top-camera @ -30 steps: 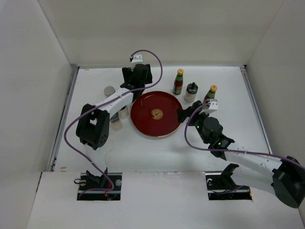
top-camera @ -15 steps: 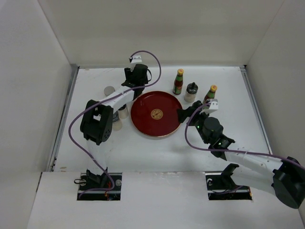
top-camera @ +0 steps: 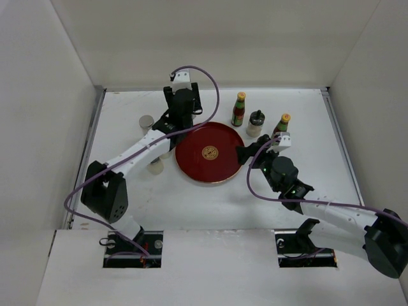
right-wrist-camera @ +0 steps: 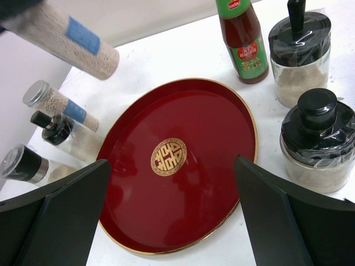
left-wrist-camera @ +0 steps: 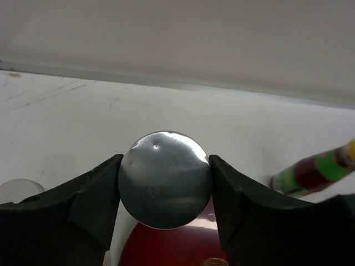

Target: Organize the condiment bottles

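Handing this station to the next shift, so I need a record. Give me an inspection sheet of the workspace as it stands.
surface: white table, no spills seen.
job's things: shaker held off the table by the left pincer; sauce bottles and black-topped jar behind the red plate; other shakers at left.
clutter: red plate mid-table.
pincers: left pincer shut on shaker; right pincer open at the plate's right edge.
cables: purple cables loop off both arms; no snag seen.
surroundings: white walls on three sides.

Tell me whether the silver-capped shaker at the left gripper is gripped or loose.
Gripped. The left gripper clamps both sides of the silver-capped shaker at its cap; the right wrist view shows its base apparently off the table.
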Robot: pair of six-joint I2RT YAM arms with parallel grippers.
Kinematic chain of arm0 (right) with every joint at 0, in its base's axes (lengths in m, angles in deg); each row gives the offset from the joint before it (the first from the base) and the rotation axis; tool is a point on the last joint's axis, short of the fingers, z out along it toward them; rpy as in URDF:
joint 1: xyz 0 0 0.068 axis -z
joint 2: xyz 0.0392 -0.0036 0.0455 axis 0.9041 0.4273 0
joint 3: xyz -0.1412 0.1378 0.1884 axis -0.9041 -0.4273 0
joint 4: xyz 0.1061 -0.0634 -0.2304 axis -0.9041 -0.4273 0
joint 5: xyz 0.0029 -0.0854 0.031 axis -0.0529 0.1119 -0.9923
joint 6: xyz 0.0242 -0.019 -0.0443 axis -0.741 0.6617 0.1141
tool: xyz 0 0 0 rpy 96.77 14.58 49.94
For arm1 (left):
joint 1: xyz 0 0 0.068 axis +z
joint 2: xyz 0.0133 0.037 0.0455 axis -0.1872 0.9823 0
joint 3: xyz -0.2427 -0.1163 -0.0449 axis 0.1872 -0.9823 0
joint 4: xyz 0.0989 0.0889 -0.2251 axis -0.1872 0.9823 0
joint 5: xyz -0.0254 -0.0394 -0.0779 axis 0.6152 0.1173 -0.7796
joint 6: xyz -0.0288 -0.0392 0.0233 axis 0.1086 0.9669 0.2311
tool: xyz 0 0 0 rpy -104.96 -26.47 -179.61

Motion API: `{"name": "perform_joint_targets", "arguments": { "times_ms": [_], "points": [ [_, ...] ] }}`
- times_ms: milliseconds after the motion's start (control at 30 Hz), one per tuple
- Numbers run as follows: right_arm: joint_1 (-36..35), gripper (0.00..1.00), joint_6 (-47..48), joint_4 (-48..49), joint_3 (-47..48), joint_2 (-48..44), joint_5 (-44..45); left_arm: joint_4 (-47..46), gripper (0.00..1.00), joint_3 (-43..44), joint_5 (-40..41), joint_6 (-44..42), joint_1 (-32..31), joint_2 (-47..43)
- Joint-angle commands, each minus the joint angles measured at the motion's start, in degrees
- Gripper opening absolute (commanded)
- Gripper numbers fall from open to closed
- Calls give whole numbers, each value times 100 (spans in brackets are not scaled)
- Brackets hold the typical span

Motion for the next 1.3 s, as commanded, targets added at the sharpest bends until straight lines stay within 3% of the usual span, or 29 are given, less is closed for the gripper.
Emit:
{"name": "perform_joint_targets", "arguments": {
  "times_ms": [0,500,567,700,767,867,967,1167,1267],
  "points": [
    [60,99,-68,243,29,-117,-26,-650,36,-218,-28,78,-253,-306],
    [87,99,-60,199,38,-126,-70,-1045,38,-183,-424,281,-368,828],
    [87,100,-42,243,29,-126,-52,-1046,45,-209,-397,290,-359,907],
    [87,100,-69,182,56,-100,-114,-1054,70,-394,-371,307,-359,916],
    [87,100,-60,226,29,-135,-88,-1011,78,-438,-371,342,-359,908],
    [104,100,-113,173,47,-117,-140,-1072,91,-613,-345,342,-402,662],
    [87,100,-86,217,29,-152,-114,-1072,95,-727,-309,325,-455,259],
    [87,100,-104,199,12,-187,-131,-984,94,-1465,-99,447,-394,-989],
    [122,100,-148,173,29,-161,-184,-494,92,-1861,42,780,-140,-1666]
  ]
}}
